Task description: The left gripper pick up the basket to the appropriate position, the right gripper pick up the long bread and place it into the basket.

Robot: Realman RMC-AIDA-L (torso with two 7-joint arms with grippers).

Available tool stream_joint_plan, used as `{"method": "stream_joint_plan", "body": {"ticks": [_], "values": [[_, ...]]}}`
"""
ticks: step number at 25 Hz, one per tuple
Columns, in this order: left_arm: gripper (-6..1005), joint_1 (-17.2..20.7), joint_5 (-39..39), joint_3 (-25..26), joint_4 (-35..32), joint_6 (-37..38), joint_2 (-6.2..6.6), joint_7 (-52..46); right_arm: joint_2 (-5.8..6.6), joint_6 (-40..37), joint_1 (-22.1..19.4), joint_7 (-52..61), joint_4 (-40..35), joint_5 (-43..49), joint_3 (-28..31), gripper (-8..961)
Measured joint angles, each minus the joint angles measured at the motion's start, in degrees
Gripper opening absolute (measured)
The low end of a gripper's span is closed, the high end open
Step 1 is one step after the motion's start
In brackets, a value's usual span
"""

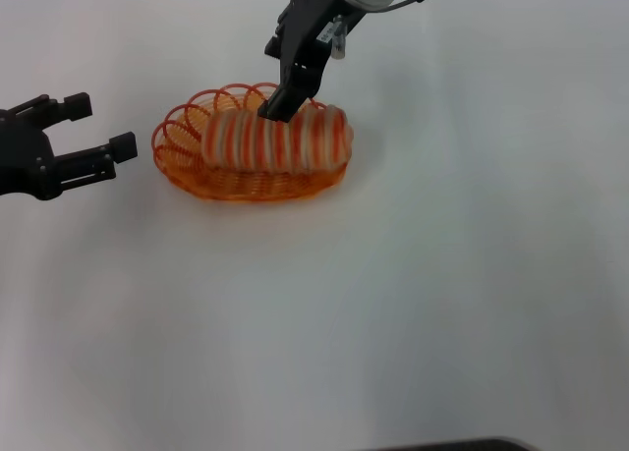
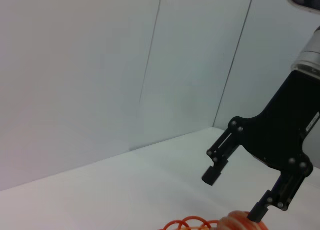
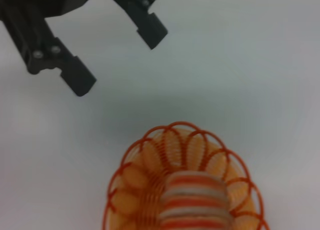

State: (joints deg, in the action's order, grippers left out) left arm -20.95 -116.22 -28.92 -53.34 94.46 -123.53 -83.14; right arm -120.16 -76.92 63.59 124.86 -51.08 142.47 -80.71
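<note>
Head view: the long bread [image 1: 278, 139] lay in the basket [image 1: 187, 171] directly beneath the right gripper [image 1: 285, 102], whose fingertips showed in front of it. The left gripper [image 1: 98, 127] gaped wide, empty, just beside the basket's end.

Left wrist view: the right gripper [image 2: 235, 195] stood spread over the bread, which was cut off.

Right wrist view: the left gripper [image 3: 120, 59] stood open beyond the basket [image 3: 150, 140].

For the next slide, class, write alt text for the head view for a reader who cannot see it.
The long bread lies in the orange wire basket on a white table. The right gripper is just above the bread; the left gripper waits open beside the basket.
</note>
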Motion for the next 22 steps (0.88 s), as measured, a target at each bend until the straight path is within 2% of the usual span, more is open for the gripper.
{"method": "stream_joint_plan", "body": {"ticks": [3, 6, 8, 12, 16, 22], "values": [[874, -0.07, 0.35, 0.0, 0.0, 0.0, 0.09, -0.02, 0.09, 2.0, -1.08, -0.09, -0.51, -0.85, 0.27, 733], [873, -0.18, 0.43, 0.0, -0.07, 0.02, 0.15, -0.09, 0.33, 3.97, -3.69, -1.13, -2.67, -4.46, 1.75, 802], [873, -0.27, 0.38, -0.09, -0.27, 0.04, 0.21, -0.08, 0.48, 4.34, -6.18, -3.99, -4.32, -8.94, 5.15, 848], [872, -0.43, 0.38, -0.1, -0.43, 0.44, 0.48, -0.19, 0.79, 1.64, -11.66, -13.54, -5.15, -20.02, 15.34, 849], [871, -0.54, 0.47, 0.01, -0.14, 0.17, 0.56, -0.42, 0.89, -2.08, -18.99, -23.1, -5.1, -28.91, 24.29, 849], [872, -0.26, 0.61, 0.09, 0.24, -0.42, 0.16, -0.96, 0.89, -7.15, -31.8, -34.15, -4.95, -39.42, 28.82, 849]]}}
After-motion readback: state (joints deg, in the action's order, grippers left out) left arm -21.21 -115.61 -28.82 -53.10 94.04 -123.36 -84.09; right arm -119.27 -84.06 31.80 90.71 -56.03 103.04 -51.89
